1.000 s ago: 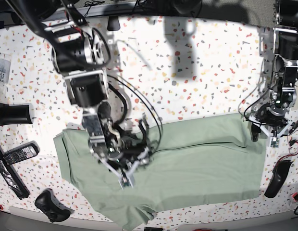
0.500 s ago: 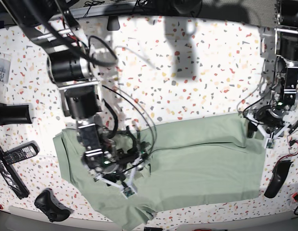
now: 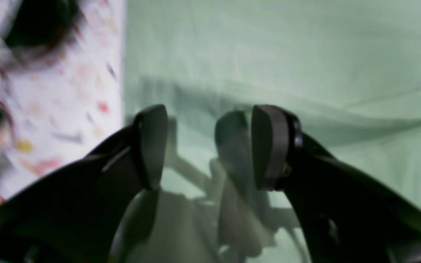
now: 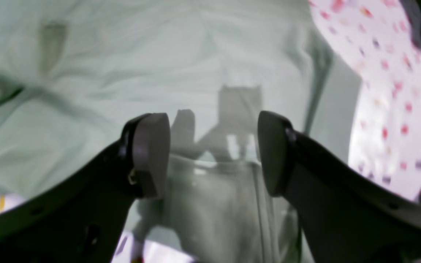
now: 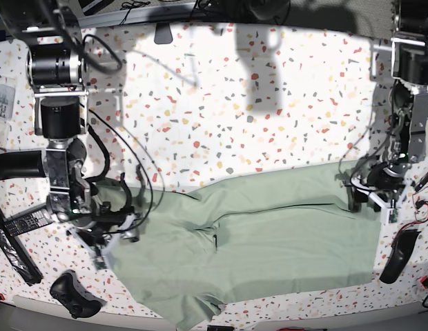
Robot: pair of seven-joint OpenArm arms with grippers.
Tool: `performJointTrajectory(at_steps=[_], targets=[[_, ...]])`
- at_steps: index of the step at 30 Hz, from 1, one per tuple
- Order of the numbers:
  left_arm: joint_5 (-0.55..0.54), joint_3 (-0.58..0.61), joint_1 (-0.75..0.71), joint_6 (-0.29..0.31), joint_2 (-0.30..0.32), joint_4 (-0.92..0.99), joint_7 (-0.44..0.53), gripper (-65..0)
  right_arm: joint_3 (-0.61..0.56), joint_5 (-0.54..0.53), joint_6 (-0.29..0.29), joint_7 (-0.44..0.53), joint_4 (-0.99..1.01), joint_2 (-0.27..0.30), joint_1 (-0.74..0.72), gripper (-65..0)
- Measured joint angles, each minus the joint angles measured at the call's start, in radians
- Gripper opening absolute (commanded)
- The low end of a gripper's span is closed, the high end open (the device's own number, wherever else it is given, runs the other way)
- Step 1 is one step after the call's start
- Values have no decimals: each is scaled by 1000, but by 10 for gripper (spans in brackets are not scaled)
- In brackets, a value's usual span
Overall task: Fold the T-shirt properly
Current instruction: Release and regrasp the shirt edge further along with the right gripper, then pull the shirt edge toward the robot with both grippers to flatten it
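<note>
Your shirt, sage green, lies on the speckled table, in its front half as the base view has it. Left gripper: fingers wide apart over the shirt, nothing held. Right gripper: likewise spread wide, cloth showing between the fingers, grip empty. Hidden from you in the base view: the shirt's left-hand end, partly behind the right arm, and its upper right corner, partly behind the left arm. Cut off: both arms, at the frame edges. Blurred: the dark item at the left wrist view's upper left, too unclear to name. Long axis: side to side across the base view. Collar direction: you cannot tell.
</note>
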State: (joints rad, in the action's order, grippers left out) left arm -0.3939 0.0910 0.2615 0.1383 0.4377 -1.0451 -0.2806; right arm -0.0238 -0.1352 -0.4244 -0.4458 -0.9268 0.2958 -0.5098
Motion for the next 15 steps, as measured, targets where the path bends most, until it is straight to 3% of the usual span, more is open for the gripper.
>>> performJointTrajectory(at_steps=[4, 7, 9, 15], targets=[[-21, 1, 2, 20, -51, 80, -8, -315, 58, 3, 2, 30, 162, -14, -5, -284], [-26, 0, 11, 20, -62, 111, -69, -315, 67, 53, -4, 49, 258, -11, -6, -284], [-25, -1, 13, 20, -63, 108, -103, -315, 67, 52, -6, -21, 254, -11, -8, -284], [-28, -6, -10, 26, -49, 94, -127, -315, 67, 11, -7, -87, 68, -7, 104, -284]])
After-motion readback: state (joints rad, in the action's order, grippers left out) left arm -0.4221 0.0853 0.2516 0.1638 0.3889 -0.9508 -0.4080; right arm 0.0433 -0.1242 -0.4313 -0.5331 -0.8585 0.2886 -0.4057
